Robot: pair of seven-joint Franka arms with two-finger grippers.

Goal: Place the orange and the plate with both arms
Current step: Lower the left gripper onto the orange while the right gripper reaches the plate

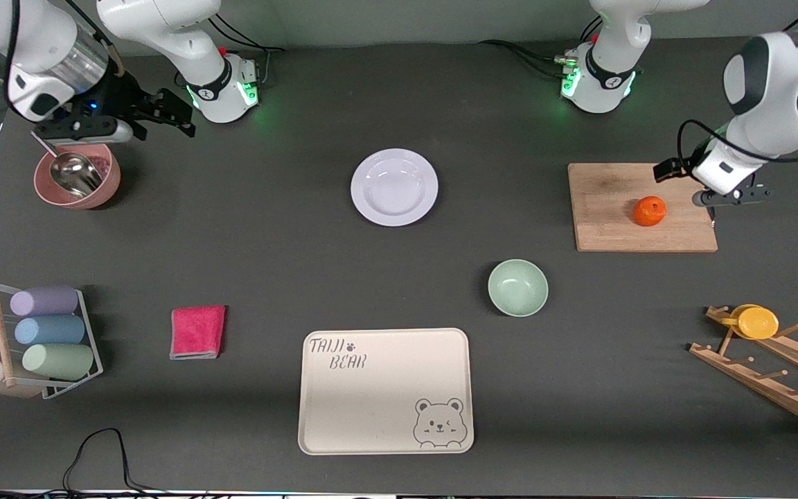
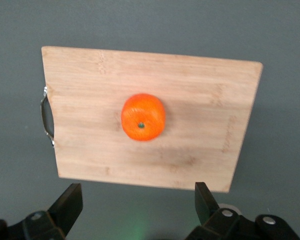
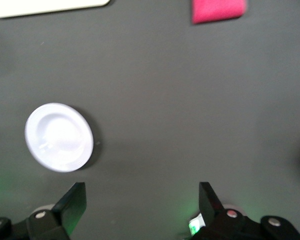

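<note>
Showing orange point(image 2: 143, 117) stem dimple, gripper point(image 2: 137, 210) spread

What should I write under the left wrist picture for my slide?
Left gripper, fingers open, hovers above an orange sitting on a wooden cutting board.

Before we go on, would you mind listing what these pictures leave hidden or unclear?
- Front view: the contents of the pink bowl are hidden under the metal scoop.
- Front view: the wooden peg rack is cut off by the frame edge.
- Right wrist view: the cream rectangular tray and pink folded cloth are cropped at the edge.
</note>
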